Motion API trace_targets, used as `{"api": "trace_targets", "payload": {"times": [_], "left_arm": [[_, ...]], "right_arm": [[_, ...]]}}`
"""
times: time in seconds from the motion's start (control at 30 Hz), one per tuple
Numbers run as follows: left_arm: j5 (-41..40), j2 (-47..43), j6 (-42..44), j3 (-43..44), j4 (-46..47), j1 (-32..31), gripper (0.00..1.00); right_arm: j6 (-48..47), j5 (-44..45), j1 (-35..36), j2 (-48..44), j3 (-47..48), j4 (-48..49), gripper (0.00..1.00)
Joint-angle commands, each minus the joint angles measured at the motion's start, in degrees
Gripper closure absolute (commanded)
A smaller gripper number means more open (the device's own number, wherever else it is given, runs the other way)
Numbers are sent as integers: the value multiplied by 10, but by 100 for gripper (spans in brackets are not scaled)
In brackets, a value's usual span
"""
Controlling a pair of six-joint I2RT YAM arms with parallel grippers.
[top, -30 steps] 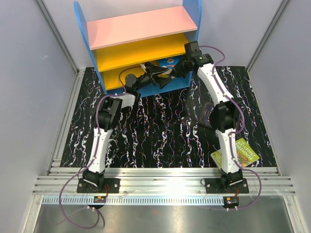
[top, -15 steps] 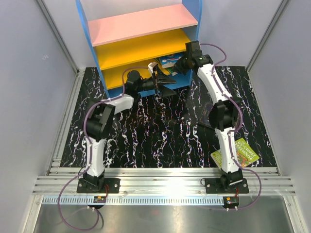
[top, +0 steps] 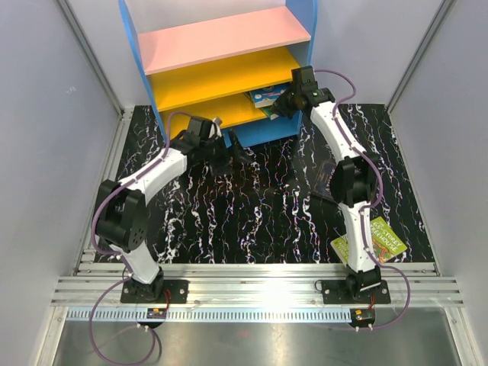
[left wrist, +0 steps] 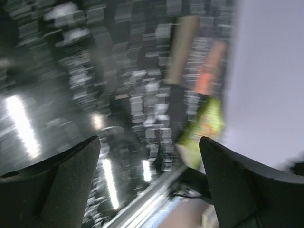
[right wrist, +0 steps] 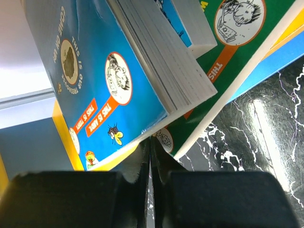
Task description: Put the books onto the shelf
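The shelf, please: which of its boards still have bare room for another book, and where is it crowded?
The pink top board and the upper yellow board look bare end to end. The lower yellow board is free over its left and middle. Its right end is crowded with leaning books, and the shut right gripper is close by them.

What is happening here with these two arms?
Books are being shelved in a small bookcase with blue sides and pink and yellow boards. The right gripper, shut, is at the edge of a blue paperback and a green paperback lying on the lower yellow board. The left gripper hangs open over the black marbled table, where a lime-green book and a dark book lie.
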Motion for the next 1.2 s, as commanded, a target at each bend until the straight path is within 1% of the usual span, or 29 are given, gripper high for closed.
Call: {"api": "trace_targets", "payload": {"times": [0.0,0.03,0.13,0.17,0.37,0.5,0.63,0.73,0.77,0.83,0.93,1.0,1.1,1.17], "left_arm": [[-148,-34,71,-30,-123,22,10],[-171,-36,75,-32,-134,30,10],[-204,-27,87,-27,-153,53,10],[-208,-25,90,-26,-154,60,11],[-232,26,112,12,-169,113,13],[-241,67,126,52,-178,130,14],[-249,105,132,98,-179,139,14],[-250,145,140,149,-188,148,13],[-249,159,142,181,-192,151,13],[-247,196,148,214,-204,158,13],[-249,237,156,281,-212,163,13],[-248,256,159,321,-217,167,13],[-247,283,162,350,-221,171,11],[-229,287,165,348,-210,174,10]], "right_arm": [[-60,18,-72,29,-50,167,93],[-62,17,-74,15,-63,171,93],[-65,15,-75,-14,-114,184,93],[-66,13,-76,-22,-137,192,93],[-75,3,-79,-66,-198,195,93],[-78,-25,-78,-100,-234,194,93],[-79,-45,-78,-168,-306,211,93],[-73,-54,-77,-222,-392,236,93],[-71,-56,-75,-234,-409,238,93],[-65,-63,-67,-263,-448,249,93],[-62,-62,-38,-279,-474,254,93],[-56,-60,-18,-269,-473,254,93],[-45,-57,13,-235,-449,256,94],[-39,-56,31,-211,-410,254,95]]}}
